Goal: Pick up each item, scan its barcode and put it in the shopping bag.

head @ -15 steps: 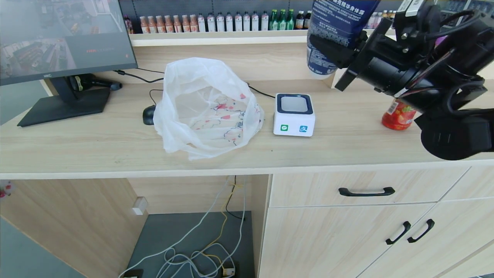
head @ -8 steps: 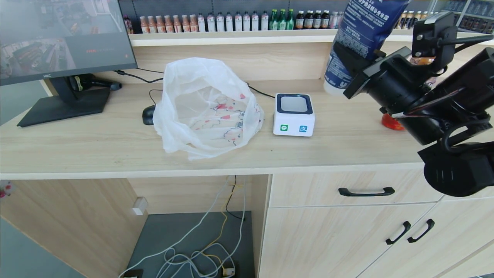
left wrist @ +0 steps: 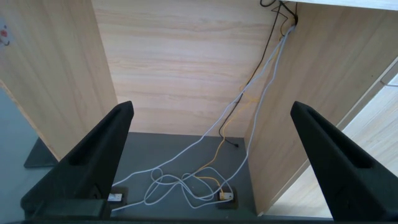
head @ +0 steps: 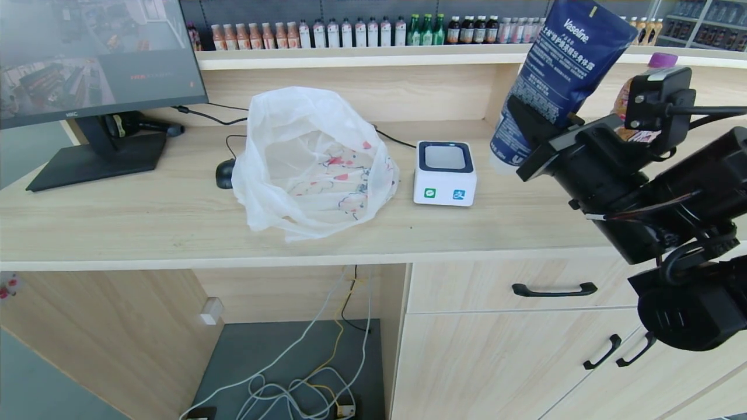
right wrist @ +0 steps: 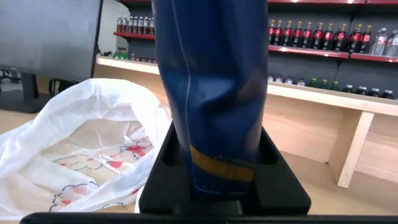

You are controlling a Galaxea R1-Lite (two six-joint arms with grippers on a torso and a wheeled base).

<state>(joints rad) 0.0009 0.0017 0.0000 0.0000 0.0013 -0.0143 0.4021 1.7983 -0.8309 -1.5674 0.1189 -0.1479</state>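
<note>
Gripping: dark blue soft plastic pouch [head: 560,70], clamped at its lower end in right gripper [head: 525,131], upright, aloft to the right of white box-shaped scanner [head: 444,173].
Scan: bring barcode side squarely over scanner window, slowly.
Left gripper [left wrist: 211,155]: fingers spread, below wooden counter [head: 146,221].

On the counter [head: 117,221] the monitor [head: 87,52] stands at the far left. The mouse [head: 224,174] lies to its right, at the left edge of the shopping bag [head: 315,163]. The bag sits mid-counter, and the scanner [head: 444,173] stands just beside it on the right. Right of the scanner — above the counter, not on it — the pouch [head: 560,76] is upright, clamped at its lower end in the right gripper [head: 525,137]. A bottle [head: 623,102] stands behind that arm, far right. A shelf of bottles [head: 350,32] runs along the far wall. Under the counter, cables [head: 303,379] lie on the floor of the open bay at left, with drawers [head: 548,289] to the right — the left gripper [left wrist: 211,109] hangs low before that bay.
</note>
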